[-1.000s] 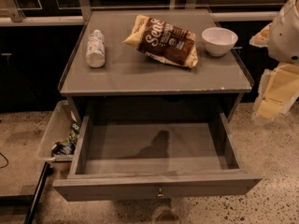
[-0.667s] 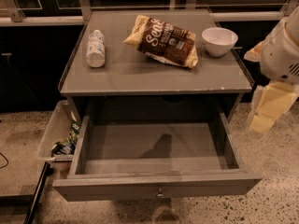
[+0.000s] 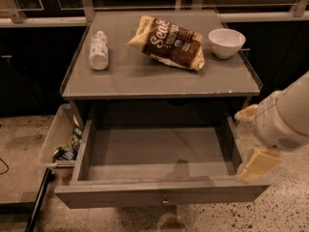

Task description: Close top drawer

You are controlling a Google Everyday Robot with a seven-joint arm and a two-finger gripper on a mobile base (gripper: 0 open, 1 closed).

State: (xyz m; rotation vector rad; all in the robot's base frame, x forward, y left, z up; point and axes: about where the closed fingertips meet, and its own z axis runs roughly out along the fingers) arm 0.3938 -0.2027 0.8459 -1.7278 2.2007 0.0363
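Observation:
The top drawer (image 3: 161, 193) of the grey cabinet stands pulled far out toward me. Its inside (image 3: 159, 151) is empty. A small round metal knob (image 3: 165, 201) sits at the middle of its flat front. My gripper (image 3: 258, 162), cream-coloured under a white arm (image 3: 285, 117), hangs at the right, just above the drawer's right front corner and beside its right side wall. The lower drawers are out of view.
On the cabinet top (image 3: 159, 79) lie a white bottle (image 3: 99, 50) on its side, a brown snack bag (image 3: 169, 42) and a white bowl (image 3: 226, 42). A clear bin (image 3: 60, 137) with items stands on the floor at the left. A black pole (image 3: 38, 202) leans at lower left.
My arm has come down and to the left, from beside the cabinet top to the drawer's right front corner. The drawer has not moved.

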